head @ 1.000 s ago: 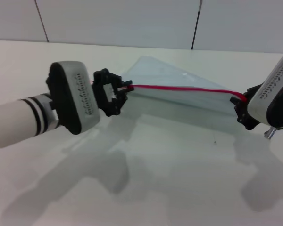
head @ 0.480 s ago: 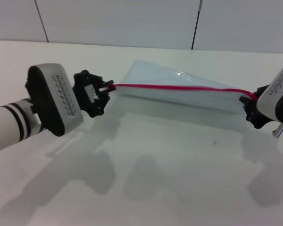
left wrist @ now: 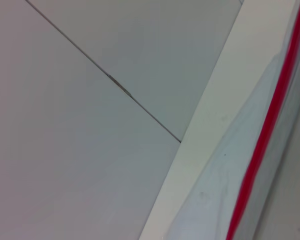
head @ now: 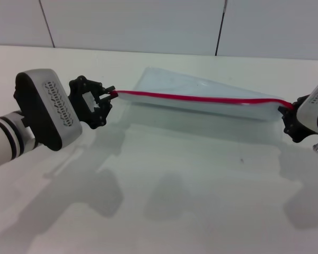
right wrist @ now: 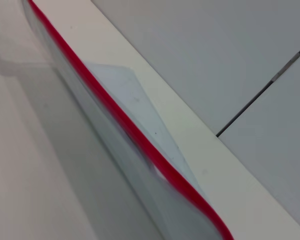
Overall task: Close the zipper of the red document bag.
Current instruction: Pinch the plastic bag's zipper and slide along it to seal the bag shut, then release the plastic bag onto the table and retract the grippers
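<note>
Two hands hold the bag (head: 201,95) by opposite ends of its zipper (head: 201,99) above the white tabletop (head: 191,180).
Left hand (head: 107,95), at the head view's left, is clenched on the zipper's left end; right hand (head: 289,117), at the right edge, grips the zipper's right end, though its body is partly out of frame. Between them the red strip runs taut with a slight bow, the pale translucent bag lying behind it with its far edge toward the wall. No slider can be made out. Both wrist views show only the zipper (left wrist: 262,145) (right wrist: 115,112) crossing the bag (left wrist: 215,190) (right wrist: 125,85), the tabletop edge and grey wall panels (left wrist: 90,100).
</note>
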Controlling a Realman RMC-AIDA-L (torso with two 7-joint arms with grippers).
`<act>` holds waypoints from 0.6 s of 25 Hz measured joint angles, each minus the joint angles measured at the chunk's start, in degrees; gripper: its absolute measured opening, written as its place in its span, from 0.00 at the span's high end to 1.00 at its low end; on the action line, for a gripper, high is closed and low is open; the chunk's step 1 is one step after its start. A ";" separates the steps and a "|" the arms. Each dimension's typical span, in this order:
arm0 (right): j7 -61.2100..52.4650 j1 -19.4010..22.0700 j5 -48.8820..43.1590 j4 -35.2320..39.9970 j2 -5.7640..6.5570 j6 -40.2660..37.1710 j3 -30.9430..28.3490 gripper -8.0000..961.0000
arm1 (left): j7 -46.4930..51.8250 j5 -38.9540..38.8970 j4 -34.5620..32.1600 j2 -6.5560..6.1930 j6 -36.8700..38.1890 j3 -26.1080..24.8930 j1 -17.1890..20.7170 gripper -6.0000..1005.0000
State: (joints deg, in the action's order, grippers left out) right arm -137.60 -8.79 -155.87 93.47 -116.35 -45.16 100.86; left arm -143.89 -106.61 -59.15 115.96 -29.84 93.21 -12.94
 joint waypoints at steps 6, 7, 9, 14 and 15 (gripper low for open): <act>0.00 0.00 0.00 -0.07 0.05 0.73 0.20 0.97 | 0.14 -1.22 0.00 0.10 0.02 0.01 -0.72 0.91; -0.08 -0.01 0.00 -0.07 0.03 0.74 0.20 0.97 | 0.27 -1.55 0.00 0.11 0.02 0.06 -0.97 0.91; -0.24 -0.07 -0.15 -0.07 0.01 0.76 0.27 0.98 | 0.73 -1.71 -0.01 0.21 0.29 0.38 -1.63 0.91; -3.82 -0.04 -3.98 -0.38 -0.24 1.47 0.80 0.97 | 0.78 -4.79 -0.63 0.44 1.93 1.38 -2.25 0.91; -4.66 -0.10 -4.42 -0.57 -0.24 1.69 0.84 0.96 | 0.70 -6.09 -0.66 0.44 2.10 1.37 -2.25 0.91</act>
State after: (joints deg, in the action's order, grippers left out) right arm -142.26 -8.89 -160.29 92.90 -116.59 -43.47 101.70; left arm -143.19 -112.69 -59.81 116.39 -27.74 94.58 -15.19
